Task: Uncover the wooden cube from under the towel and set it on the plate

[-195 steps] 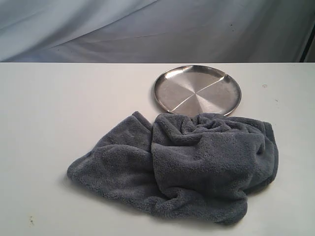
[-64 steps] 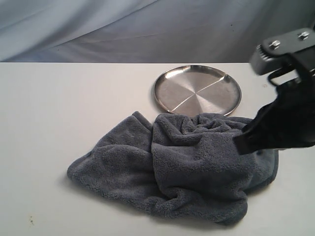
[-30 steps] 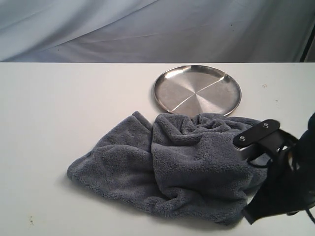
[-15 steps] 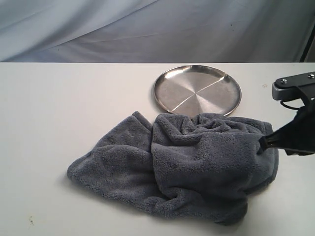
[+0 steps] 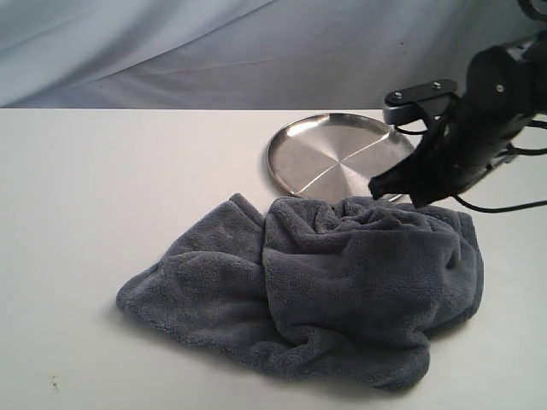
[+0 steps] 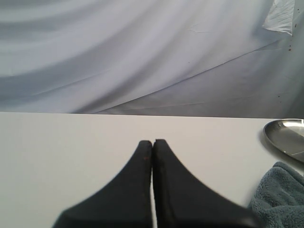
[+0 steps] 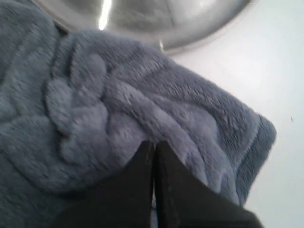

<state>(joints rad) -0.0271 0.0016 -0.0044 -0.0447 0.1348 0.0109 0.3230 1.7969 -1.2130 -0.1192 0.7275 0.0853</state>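
The blue-grey towel point(image 5: 325, 282) lies bunched on the white table, its far edge just in front of the silver plate point(image 5: 329, 154). The wooden cube is hidden. My right gripper point(image 5: 380, 186) hangs shut and empty above the towel's far right part, close to the plate's near rim. In the right wrist view its closed fingers point(image 7: 153, 145) point at the towel point(image 7: 118, 109), with the plate point(image 7: 142, 19) beyond. My left gripper point(image 6: 152, 142) is shut with nothing in it, over bare table, out of the exterior view; the towel's corner point(image 6: 280, 194) and the plate's edge point(image 6: 287, 135) show to one side.
A pale draped cloth point(image 5: 256, 51) forms the backdrop behind the table's far edge. Bare white tabletop point(image 5: 102, 188) spreads to the left of the towel and plate.
My right arm has swung down and inward from the towel's right edge to above its far right part by the plate. The towel and plate have not moved.
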